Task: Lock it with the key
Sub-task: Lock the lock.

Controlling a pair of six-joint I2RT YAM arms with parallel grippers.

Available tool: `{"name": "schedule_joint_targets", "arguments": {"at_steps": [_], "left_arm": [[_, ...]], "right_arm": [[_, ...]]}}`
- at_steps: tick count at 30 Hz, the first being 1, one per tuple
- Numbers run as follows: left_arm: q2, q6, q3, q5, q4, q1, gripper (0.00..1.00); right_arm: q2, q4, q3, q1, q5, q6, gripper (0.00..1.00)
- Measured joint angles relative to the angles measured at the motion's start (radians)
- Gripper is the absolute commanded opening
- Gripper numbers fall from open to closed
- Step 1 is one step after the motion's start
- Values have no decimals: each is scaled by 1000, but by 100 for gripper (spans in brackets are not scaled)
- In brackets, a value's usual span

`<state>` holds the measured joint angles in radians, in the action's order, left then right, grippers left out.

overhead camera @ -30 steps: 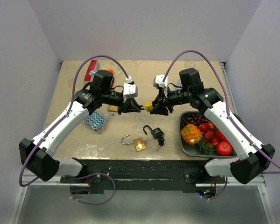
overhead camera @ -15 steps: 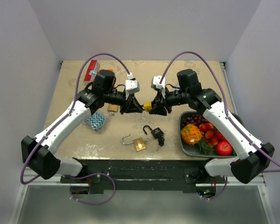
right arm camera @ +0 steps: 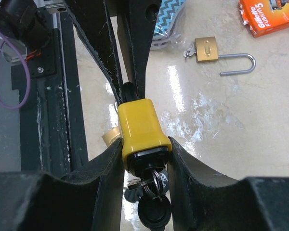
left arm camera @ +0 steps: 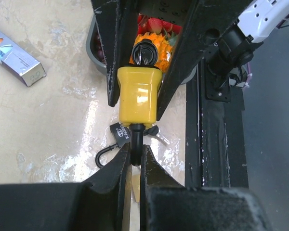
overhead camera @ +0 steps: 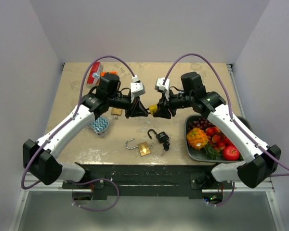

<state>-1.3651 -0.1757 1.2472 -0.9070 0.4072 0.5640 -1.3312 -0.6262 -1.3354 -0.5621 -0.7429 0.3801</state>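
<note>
Above table (overhead camera: 192, 79), left gripper (overhead camera: 145, 111), right gripper (overhead camera: 158, 109) meet tip-to-tip, right pinching yellow padlock (right arm camera: 139, 126), left pinching black piece at its end.

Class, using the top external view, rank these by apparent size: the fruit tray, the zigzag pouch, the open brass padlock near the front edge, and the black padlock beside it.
1. fruit tray, clearly largest.
2. zigzag pouch, partly hidden.
3. brass padlock and black padlock: too alike to rank.
</note>
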Motion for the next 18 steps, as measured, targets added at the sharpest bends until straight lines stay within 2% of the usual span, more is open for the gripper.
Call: {"name": "schedule_joint_targets", "arguments": {"at_steps": [4, 5, 8, 9, 12, 16, 18], "left_arm": [[13, -46, -15, 0, 33, 0, 0], [22, -57, -26, -6, 39, -3, 0], [42, -105, -42, -51, 66, -29, 0], [45, -126, -42, -66, 73, -40, 0], [50, -218, -42, -100, 95, -71, 0], [50, -312, -42, -118, 136, -114, 0], [50, -339, -42, -123, 149, -133, 0]], "right_arm": [[-7, -19, 0, -9, -1, 3, 0], [-9, -31, 0, -14, -8, 6, 5], [-18, -51, -12, -23, -29, 22, 30], [-24, -54, -21, -24, -39, 29, 44], [-39, -71, -47, -8, -77, 42, 64], [-35, -123, -85, 71, -119, 47, 84], [-27, -132, -100, 105, -119, 46, 84]]}}
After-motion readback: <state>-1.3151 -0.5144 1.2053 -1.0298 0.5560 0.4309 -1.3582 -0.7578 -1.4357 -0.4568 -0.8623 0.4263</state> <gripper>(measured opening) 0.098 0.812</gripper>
